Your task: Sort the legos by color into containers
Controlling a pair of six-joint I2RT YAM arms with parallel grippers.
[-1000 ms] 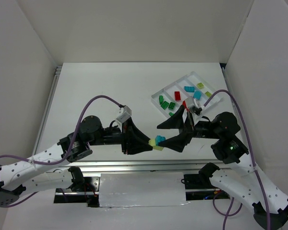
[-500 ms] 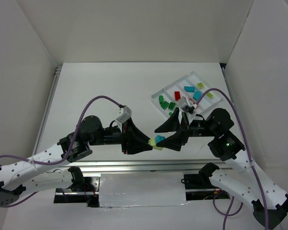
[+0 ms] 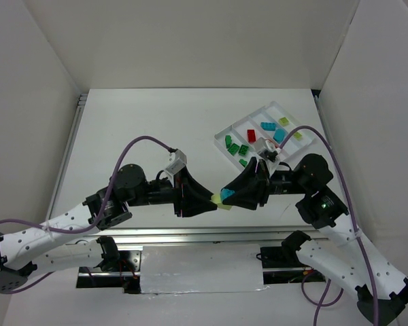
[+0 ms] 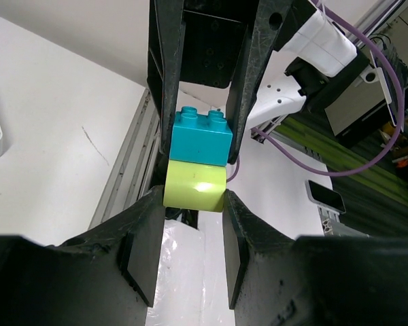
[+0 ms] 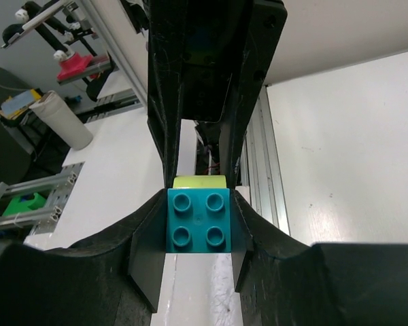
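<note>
Left gripper (image 4: 192,202) pinches the pale lime rounded plastic brick (image 4: 194,187); right gripper (image 5: 198,238) pinches the cyan studded plastic brick (image 5: 198,227) joined to its right, so they likely separate leftward and rightward

Your surroundings, apart from the job itself.
You have a white counter (image 3: 156,129) boxed in by plain white walls (image 3: 190,41) on the left, far and right sides. An aluminium rail (image 3: 190,234) runs along its near edge, with a silvery panel (image 3: 200,268) just below. From the left wrist camera you can see a dark, phone-like slab (image 4: 324,197) lying near green flooring (image 4: 374,197). From the right wrist camera, a white roll (image 5: 58,122) stands on a side bench, a red item (image 5: 73,66) sits on a metal rack, and something green (image 5: 24,202) rests inside an aluminium frame.
</note>
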